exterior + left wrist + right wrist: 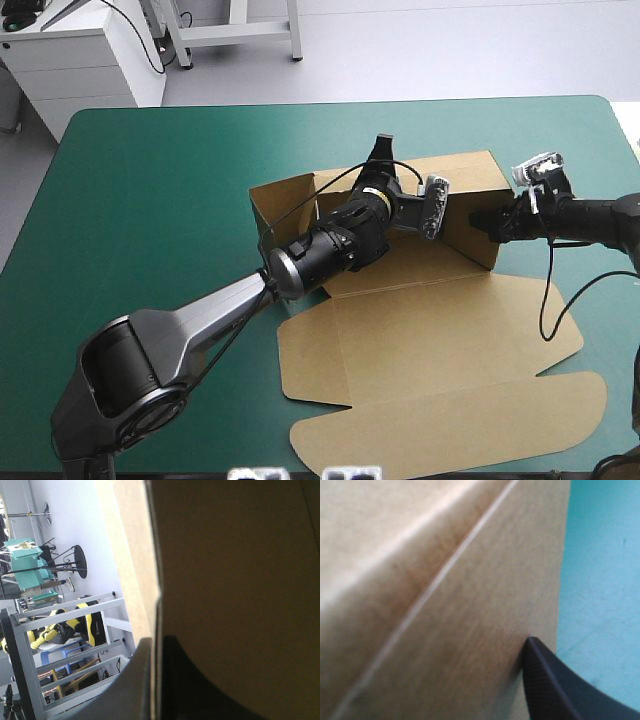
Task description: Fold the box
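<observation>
The left gripper is seen at the top edge of the box's far wall, and the right gripper astride the edge of the box's right end wall.

The bench is covered in teal-green. Beyond its far left corner a white cabinet is set on a pale floor.

The box, a sheet of brown board, lies at the middle of the bench and a little toward the right. Its walls are raised on the far side to form an open tray, and its lid is spread flat from the tray to the near edge. The left arm is stretched across the tray from the near left, so that its gripper is carried to the far wall. The right arm is brought in from the right edge, level with the tray.

In the left wrist view the far wall's edge is clamped between the black fingers, which are all but closed with only the board between them. In the right wrist view the picture is almost filled by brown board, with teal-green cover beside it. The right gripper is touching the end wall, but how far open it is cannot be told.
</observation>
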